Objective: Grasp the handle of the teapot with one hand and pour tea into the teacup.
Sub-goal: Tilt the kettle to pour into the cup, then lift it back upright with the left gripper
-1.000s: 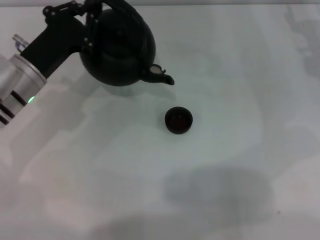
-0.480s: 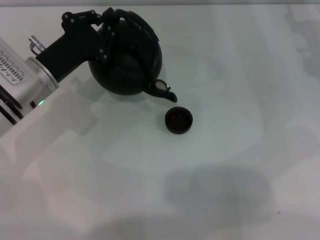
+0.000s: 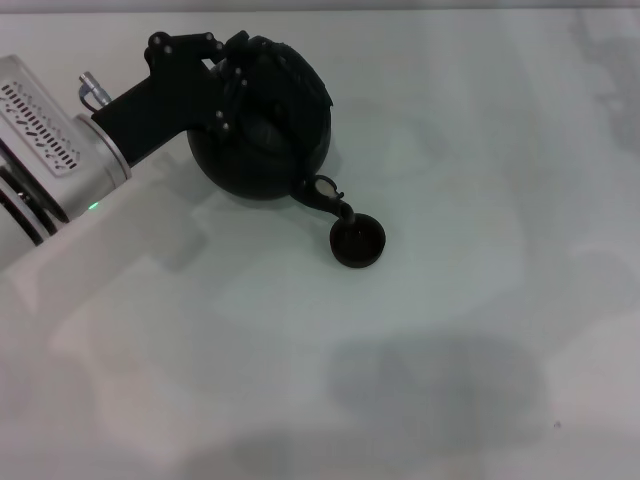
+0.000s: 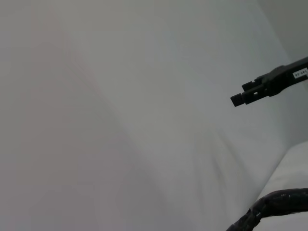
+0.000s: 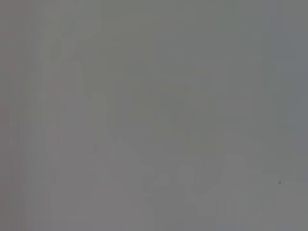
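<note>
On a pale table (image 3: 480, 300), the left gripper (image 3: 235, 62) has its fingers closed around the arched handle (image 3: 290, 62) of a round black teapot (image 3: 262, 125). The pot is tilted, its spout tip reaching over the rim of the tiny dark teacup (image 3: 358, 242) just beside it. The right gripper is out of the head view.

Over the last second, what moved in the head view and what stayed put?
The left gripper, shut on the handle, has carried the teapot toward the teacup and tipped it further, so the spout has dropped from well clear of the cup to its rim. No new grasp or release. The teacup kept its place on the table; the right gripper is out of this view.
</note>
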Motion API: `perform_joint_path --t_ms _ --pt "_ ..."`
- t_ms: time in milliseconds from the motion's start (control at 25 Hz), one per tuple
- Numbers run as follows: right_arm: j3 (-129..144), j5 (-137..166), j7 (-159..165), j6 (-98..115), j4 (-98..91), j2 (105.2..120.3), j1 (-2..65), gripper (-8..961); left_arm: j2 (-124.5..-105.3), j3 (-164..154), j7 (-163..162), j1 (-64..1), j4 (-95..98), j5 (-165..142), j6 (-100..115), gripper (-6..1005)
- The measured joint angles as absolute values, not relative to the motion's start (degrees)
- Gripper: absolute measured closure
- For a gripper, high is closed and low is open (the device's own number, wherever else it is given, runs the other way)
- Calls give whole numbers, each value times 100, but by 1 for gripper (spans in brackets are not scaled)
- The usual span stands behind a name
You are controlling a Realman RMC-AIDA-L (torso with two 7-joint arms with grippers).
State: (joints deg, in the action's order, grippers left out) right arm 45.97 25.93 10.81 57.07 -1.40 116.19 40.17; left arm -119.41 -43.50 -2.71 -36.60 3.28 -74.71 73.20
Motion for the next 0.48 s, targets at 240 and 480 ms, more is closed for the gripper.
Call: perform_joint_path --t_ms 240,480 --pt "4597 2593 1081 5712 -141 11619 4017 108 -11931 -4351 -11 -3721 336 -7471 7320 897" --pt "4597 2593 1081 5698 -123 11619 4022 108 -11926 -4390 44 -3806 344 -7471 7311 896"
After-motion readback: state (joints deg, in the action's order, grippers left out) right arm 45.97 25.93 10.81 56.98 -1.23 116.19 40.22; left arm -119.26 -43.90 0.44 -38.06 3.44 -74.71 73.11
